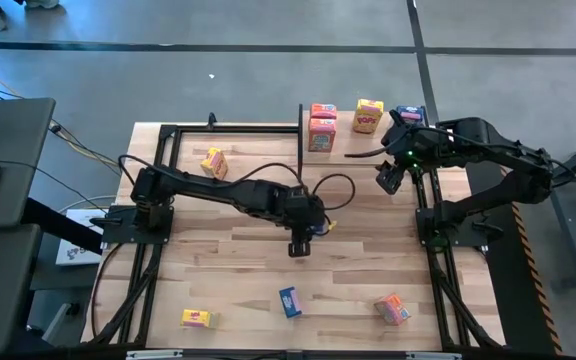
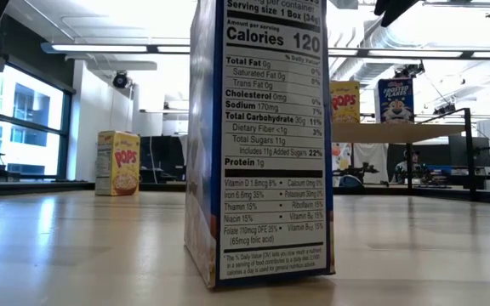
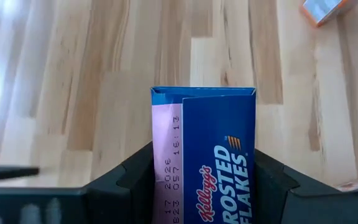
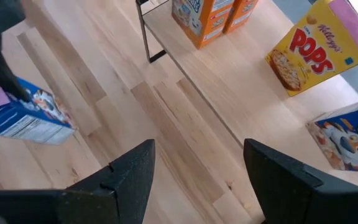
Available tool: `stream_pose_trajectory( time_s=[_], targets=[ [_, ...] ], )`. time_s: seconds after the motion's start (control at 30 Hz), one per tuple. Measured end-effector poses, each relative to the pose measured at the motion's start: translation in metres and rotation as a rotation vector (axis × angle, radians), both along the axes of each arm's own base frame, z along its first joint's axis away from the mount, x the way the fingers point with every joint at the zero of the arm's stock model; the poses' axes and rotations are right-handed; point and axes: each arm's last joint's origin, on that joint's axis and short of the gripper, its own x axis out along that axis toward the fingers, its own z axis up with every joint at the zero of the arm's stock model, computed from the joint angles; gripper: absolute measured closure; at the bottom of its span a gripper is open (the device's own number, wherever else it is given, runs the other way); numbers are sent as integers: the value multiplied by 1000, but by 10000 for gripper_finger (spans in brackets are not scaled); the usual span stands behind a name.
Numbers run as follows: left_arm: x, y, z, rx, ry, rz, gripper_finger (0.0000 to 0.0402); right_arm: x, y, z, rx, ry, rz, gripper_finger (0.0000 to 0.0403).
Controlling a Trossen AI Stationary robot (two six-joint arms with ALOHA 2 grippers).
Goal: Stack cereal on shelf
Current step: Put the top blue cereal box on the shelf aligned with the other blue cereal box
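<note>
My left gripper [image 1: 300, 240] is over the middle of the table, shut on a blue Frosted Flakes cereal box [image 3: 216, 155]; the box also shows in the right wrist view [image 4: 23, 118]. My right gripper [image 4: 197, 180] is open and empty, above the table by the near edge of the shelf [image 1: 438, 150]. On the shelf stand orange boxes [image 1: 321, 127], a yellow Pops box [image 1: 368, 115] and a blue box [image 1: 410, 115]. My left gripper pinches the blue box between its two fingers [image 3: 126, 183], one on each of two opposite sides [image 3: 160, 186]. The fingers come from above, pointing down. The box's free end [image 3: 204, 93] sticks out past the fingertips. It seems held clear of the tabletop.
Loose boxes on the table: a yellow one [image 1: 214, 162] at the far left, a yellow one [image 1: 196, 318], an upright blue one [image 1: 290, 301] and an orange one [image 1: 392, 309] near the front edge. A black frame [image 1: 228, 128] stands left of the shelf.
</note>
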Motion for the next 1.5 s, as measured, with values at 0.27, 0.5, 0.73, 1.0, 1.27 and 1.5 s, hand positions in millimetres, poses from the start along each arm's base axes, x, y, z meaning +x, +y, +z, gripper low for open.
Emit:
stream_pose_trajectory(
  time_s=[0.27, 0.5, 0.73, 1.0, 1.27, 1.5],
  targets=[
    [3, 7, 16, 31, -40, -35, 227, 0, 1, 0, 37, 4, 45, 164],
    [4, 23, 32, 51, -72, -27, 227, 2, 2, 0, 49, -6, 84, 164],
    [6, 42, 46, 66, -117, -2, 227, 9, 5, 3, 54, -44, 309, 164],
    [8, 54, 54, 68, -157, 29, 227, 18, 6, 11, -29, -132, 500, 164],
    [17, 56, 64, 83, -296, 18, 227, 19, 8, 11, -53, -132, 619, 164],
    [22, 56, 71, 82, -392, 22, 227, 20, 10, 12, -42, -157, 704, 164]
  ],
)
